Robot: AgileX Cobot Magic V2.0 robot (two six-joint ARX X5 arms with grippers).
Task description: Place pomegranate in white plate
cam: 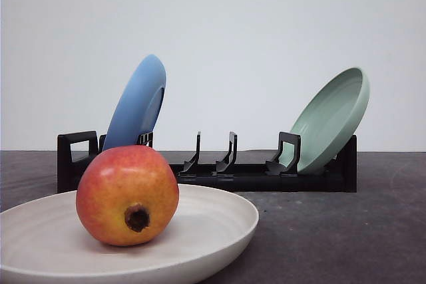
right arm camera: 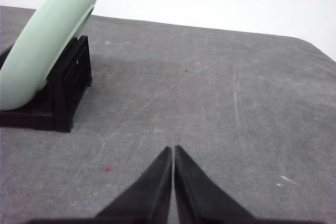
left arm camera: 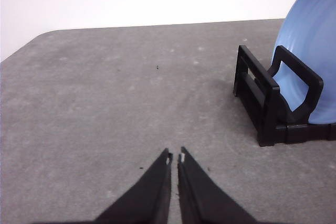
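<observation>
Pomegranate (cam: 127,194) already resting in white plate (cam: 219,231), calyx toward camera; likely dense, rigid, smooth-skinned and roll-prone, best gripped across its equator; left end effector (left arm camera: 175,157) and right end effector (right arm camera: 173,149) both pressed together, empty.

left hand (left arm camera: 175,157): matte black tapered fingers, pale tip marks | right hand (right arm camera: 172,149): matte black tapered fingers

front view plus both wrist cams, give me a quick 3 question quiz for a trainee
1. True or false: the pomegranate lies in the white plate.
2. Which plate leans at the dish rack's right end: A blue plate, B green plate, C white plate?
3. How do the left gripper and right gripper stand?

Key: 1 true. 2 B. 3 Both shut, holding nothing.
</observation>
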